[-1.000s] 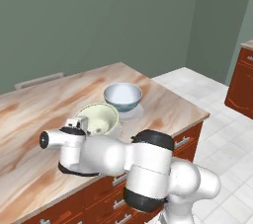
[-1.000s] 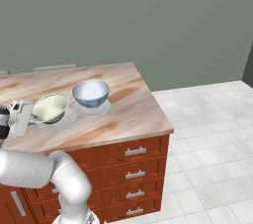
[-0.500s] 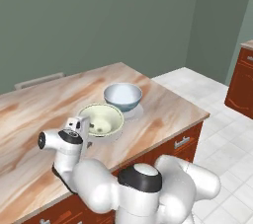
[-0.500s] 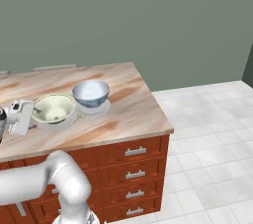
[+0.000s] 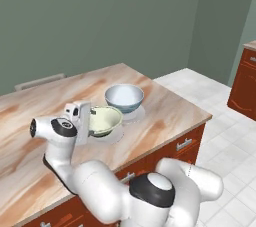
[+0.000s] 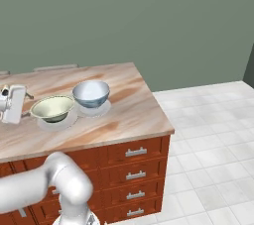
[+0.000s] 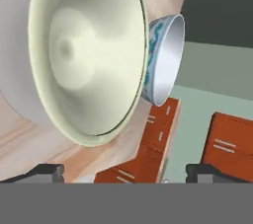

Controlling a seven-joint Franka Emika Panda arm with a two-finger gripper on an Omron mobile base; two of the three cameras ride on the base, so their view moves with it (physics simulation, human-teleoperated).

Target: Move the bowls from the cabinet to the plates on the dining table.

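On the dining table (image 5: 167, 116) (image 6: 124, 115) the cream bowl (image 5: 105, 119) (image 6: 52, 107) (image 7: 84, 55) rests on a plate (image 5: 114, 135) (image 6: 58, 122) (image 7: 15, 70). Just right of it, the grey-blue bowl (image 5: 124, 97) (image 6: 91, 92) (image 7: 167, 60) stands on the other plate (image 5: 139, 114) (image 6: 99, 109). My gripper (image 5: 84, 122) (image 6: 14, 104) (image 7: 126, 172) is open at the cream bowl's left side. Its fingertips (image 7: 47, 171) are spread wide, a little back from the rim, with nothing between them. The cabinet is in view at the far right.
Drawers with grey handles (image 6: 134, 152) line the table's front. White tiled floor (image 6: 208, 135) lies to the right. A red-brown low cabinet (image 5: 245, 81) stands far right, and a grey chair back (image 5: 40, 81) shows behind the table.
The gripper has opened and let go of the cream bowl, which stays on its plate. The arm's elbow has dropped lower and the hand has drawn slightly back.
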